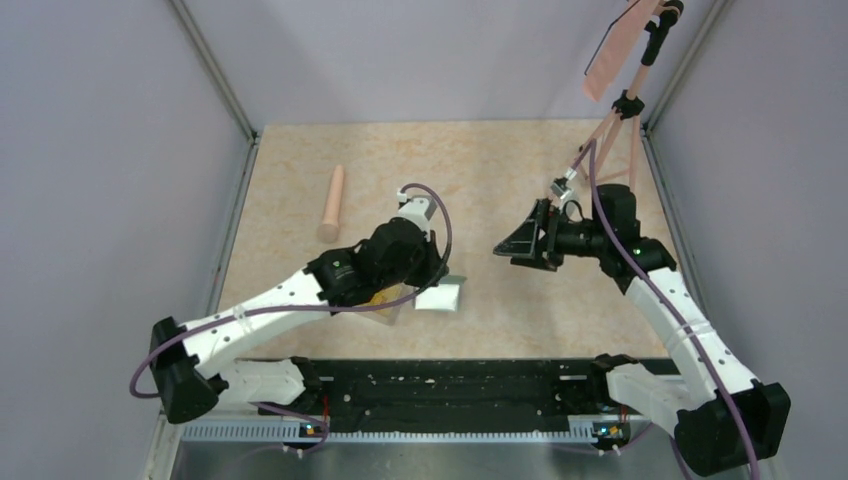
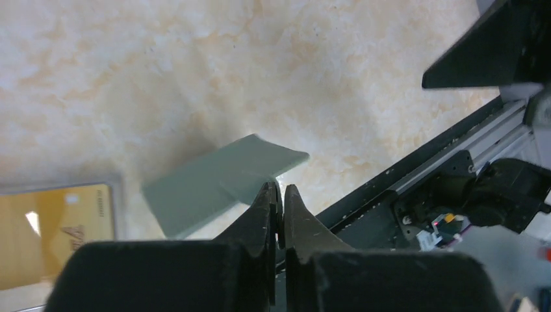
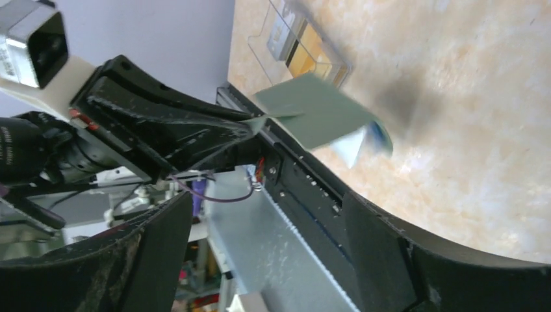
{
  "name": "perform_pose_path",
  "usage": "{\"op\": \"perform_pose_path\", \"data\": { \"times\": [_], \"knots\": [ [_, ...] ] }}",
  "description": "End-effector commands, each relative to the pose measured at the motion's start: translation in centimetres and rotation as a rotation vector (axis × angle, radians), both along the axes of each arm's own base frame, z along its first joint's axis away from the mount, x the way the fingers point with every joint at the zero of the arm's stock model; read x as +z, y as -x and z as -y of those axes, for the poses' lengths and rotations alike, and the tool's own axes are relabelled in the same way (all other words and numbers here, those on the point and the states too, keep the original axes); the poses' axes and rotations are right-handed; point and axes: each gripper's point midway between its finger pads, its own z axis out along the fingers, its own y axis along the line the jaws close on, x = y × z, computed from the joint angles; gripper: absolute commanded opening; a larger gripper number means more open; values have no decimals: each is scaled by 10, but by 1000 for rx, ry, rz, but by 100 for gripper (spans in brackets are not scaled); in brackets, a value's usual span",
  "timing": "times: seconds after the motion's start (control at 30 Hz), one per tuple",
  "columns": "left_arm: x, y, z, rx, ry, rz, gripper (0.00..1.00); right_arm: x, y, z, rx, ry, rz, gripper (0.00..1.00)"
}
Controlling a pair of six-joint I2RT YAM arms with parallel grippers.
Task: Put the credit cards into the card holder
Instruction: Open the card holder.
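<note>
Well, left claw (image 1: 436, 284): fingers were pressed tight together, pinching the near edge of the card holder (image 1: 441, 297).
Left wrist view: the two black fingertips (image 2: 269, 205) met with no gap right at the muted-green flap (image 2: 214, 185), which slanted up and away from them over the table (image 2: 195, 65).
Card holder: it sat in front of the left arm, just right of the clear box (image 1: 392, 312) and near the black rail (image 1: 450, 385); from the right wrist it was blurred, one corner in the left claw's tip (image 3: 252, 125), the green cover (image 3: 312, 110) tilted, its shadow on the table.
Pale blue pages (image 3: 356, 144): they hung out from under the green cover on the side away from the pinch.
Credit cards: the yellow-orange ones (image 2: 58, 231) lay flat inside the clear box (image 2: 118, 195), beside the card holder; the right wrist camera caught them too (image 3: 305, 55), behind the wallet. The count could not be told.
Right claw (image 1: 512, 248): spread wide and gripping nothing, up over the middle of the table, well apart from the wallet; its fingers (image 3: 162, 260) framed the view on both sides.
Peach cylinder (image 1: 332, 203): it lay on the table far to the left, away from both claws.
</note>
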Motion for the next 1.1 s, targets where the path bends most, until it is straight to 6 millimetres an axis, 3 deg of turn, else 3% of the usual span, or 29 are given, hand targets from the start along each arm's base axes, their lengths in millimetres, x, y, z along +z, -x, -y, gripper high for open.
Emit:
{"op": "perform_pose_path", "data": {
  "times": [0.0, 0.2, 0.3, 0.5, 0.7, 0.9, 1.07],
  "knots": [
    [74, -4, -26, -101, -11, 299, 0, 35, -8, 8, 0, 78, 207, 87],
    [127, 7, -43, -195, -13, 470, 0, 54, -5, 6, 50, 72, 299, 90],
    [139, 18, -35, -293, -14, 464, 0, 62, 0, 2, 91, 65, 349, 90],
    [139, 48, -2, -547, 32, 383, 0, 83, 4, -5, 158, 26, 449, 90],
    [132, 59, 21, -669, 74, 330, 0, 94, 6, -13, 202, -34, 484, 91],
    [129, 59, 31, -729, 90, 372, 0, 100, 6, -24, 232, -121, 508, 89],
    [123, 71, 35, -823, 104, 359, 0, 101, 8, -30, 257, -182, 520, 89]
  ]
}}
